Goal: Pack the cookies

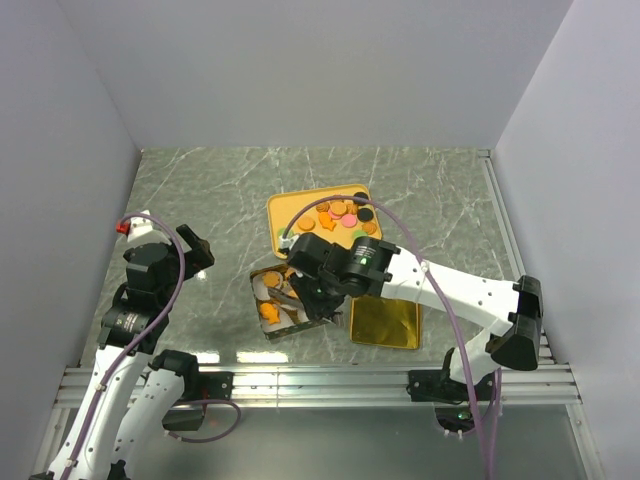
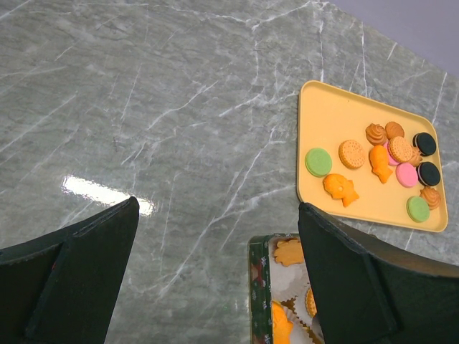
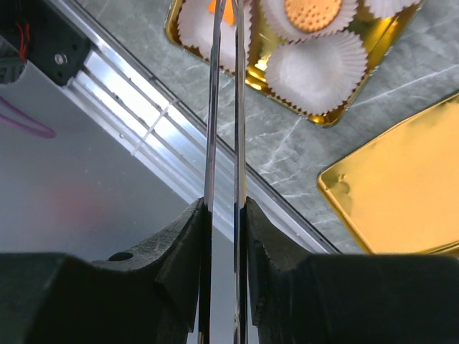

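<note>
the right tool (image 3: 224, 215) is pressed together on a pair of thin metal tweezers (image 3: 211, 129), and the long blades reach out over the open tin (image 3: 326, 118) near the front edge of the surface (image 2: 143, 93). right by the blades there's a bit of orange (image 3: 221, 8), a cookie already lying in a cup, but the edge of the right wrist view cuts it off, so i can't see all of it. the left tool (image 2: 216, 208) hangs spread wide with nothing in it, well off to the side.

most of the cookies (image 2: 380, 161) lie loose on the yellow tray (image 2: 330, 115) behind the tin. a few are already in the tin's white paper cups (image 3: 312, 72), including one round biscuit (image 3: 312, 8). the gold lid (image 3: 401, 193) lies just beside the tin.

what worries me is those blades. they're narrow and smooth, so a flat biscuit held by its edge could swivel or slip out and land between cups instead of in one. if the tips come down too low they could catch the pleated paper and drag a cup out as they lift. the tin looks light and nothing steadies it, so a sideways nudge could push it toward the rail.
</note>
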### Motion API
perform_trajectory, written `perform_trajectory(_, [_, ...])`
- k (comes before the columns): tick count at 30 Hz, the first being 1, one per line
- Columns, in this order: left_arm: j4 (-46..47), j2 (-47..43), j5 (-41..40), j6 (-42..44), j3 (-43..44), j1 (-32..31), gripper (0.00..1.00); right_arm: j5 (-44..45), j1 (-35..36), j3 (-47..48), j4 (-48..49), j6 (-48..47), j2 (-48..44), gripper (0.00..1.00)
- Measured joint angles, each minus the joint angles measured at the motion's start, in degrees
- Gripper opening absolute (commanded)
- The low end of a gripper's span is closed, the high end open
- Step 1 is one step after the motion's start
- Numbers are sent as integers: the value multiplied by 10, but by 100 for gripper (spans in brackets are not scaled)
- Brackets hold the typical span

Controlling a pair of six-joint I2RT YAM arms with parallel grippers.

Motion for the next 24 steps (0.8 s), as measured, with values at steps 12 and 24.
perform_trajectory(12, [0, 0, 0, 0, 0, 0, 99, 17, -143, 67, -7, -5, 5, 36])
perform_trajectory(24, [0, 0, 0, 0, 0, 0, 99, 32, -269, 149, -26, -16, 119, 36])
